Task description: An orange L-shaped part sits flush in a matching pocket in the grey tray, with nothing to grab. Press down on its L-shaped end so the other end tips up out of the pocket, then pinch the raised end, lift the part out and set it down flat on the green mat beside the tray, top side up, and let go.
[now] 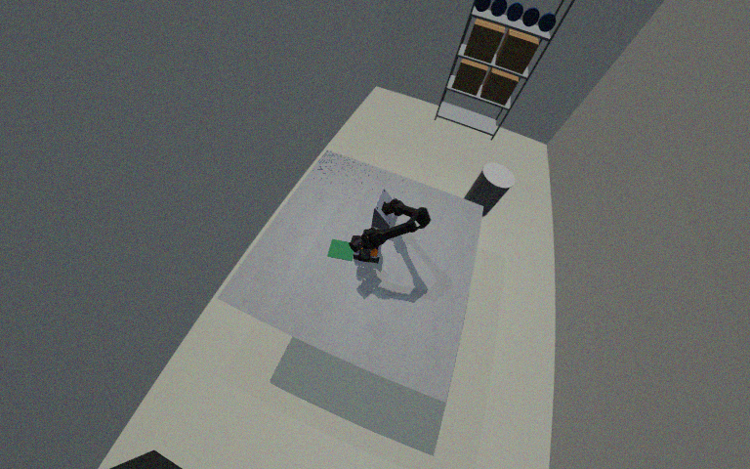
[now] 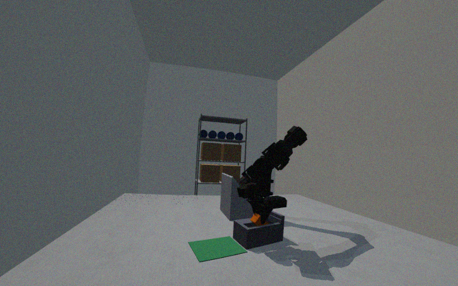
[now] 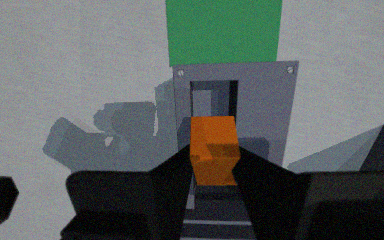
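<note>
The orange part [image 1: 374,252] [image 2: 255,218] [image 3: 212,129] is tipped in the pocket of the grey tray [image 2: 258,236] [image 3: 267,100]. Its raised end stands above the tray's rim on the side toward the mat. My gripper [image 2: 261,218] [image 3: 211,149] is shut on the part, with one finger against each side. The part's lower end is hidden in the top and exterior views by the fingers and the tray wall. The pocket shows open ahead of the part in the wrist view. The green mat [image 1: 339,249] [image 2: 216,248] [image 3: 225,32] lies flat beside the tray, with nothing on it.
A grey upright panel [image 2: 226,197] stands behind the tray near the arm. A dark cylinder with a pale top [image 1: 498,175] stands beyond the table's far right corner. A shelf rack [image 1: 478,98] [image 2: 220,161] with boxes stands at the back.
</note>
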Action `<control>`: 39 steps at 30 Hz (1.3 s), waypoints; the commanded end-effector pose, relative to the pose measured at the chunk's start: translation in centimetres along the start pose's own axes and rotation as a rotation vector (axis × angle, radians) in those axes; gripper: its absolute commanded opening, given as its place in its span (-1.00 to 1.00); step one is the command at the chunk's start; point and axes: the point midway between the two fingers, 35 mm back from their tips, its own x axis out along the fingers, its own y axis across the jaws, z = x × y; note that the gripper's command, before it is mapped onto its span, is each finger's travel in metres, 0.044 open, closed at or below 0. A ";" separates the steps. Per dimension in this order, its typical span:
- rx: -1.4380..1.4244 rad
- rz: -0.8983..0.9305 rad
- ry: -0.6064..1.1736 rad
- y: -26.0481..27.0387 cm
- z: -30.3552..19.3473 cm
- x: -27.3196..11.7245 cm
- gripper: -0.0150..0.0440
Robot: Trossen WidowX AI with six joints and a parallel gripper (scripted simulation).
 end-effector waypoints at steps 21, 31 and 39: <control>0.006 0.001 0.005 -0.1 0.0 -3.4 -0.49; 0.006 0.001 0.005 -0.2 0.0 -4.9 -0.49; 0.007 0.001 0.004 -0.2 0.0 -6.2 -0.49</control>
